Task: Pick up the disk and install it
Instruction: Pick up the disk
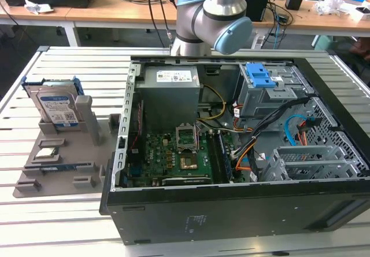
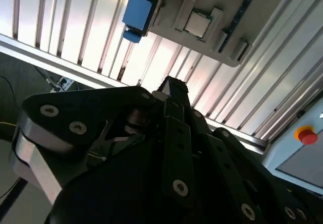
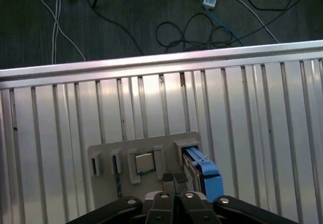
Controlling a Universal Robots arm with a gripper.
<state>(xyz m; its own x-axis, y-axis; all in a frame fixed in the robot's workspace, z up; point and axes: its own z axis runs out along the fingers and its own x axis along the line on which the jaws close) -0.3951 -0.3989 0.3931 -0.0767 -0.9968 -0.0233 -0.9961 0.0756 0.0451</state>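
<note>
The disk [image 1: 58,107] leans upright in its blue carrier at the back of a grey holder plate [image 1: 63,173], on the exterior view's left. In the first wrist view its blue carrier edge [image 3: 204,172] shows beside the plate [image 3: 106,183], far below my gripper [image 3: 174,179]. The gripper's two fingertips sit together, shut with nothing between them. The second wrist view shows the black gripper [image 2: 174,88] in front of the plate, with the disk's blue corner [image 2: 137,11] beyond.
An open computer case [image 1: 173,222] fills the table's middle and the exterior view's right, with a blue ridged latch [image 1: 258,74] on its drive bay. A silver processor chip [image 3: 144,162] lies on the plate. Cables lie on the floor [image 3: 192,30] past the slatted table's edge.
</note>
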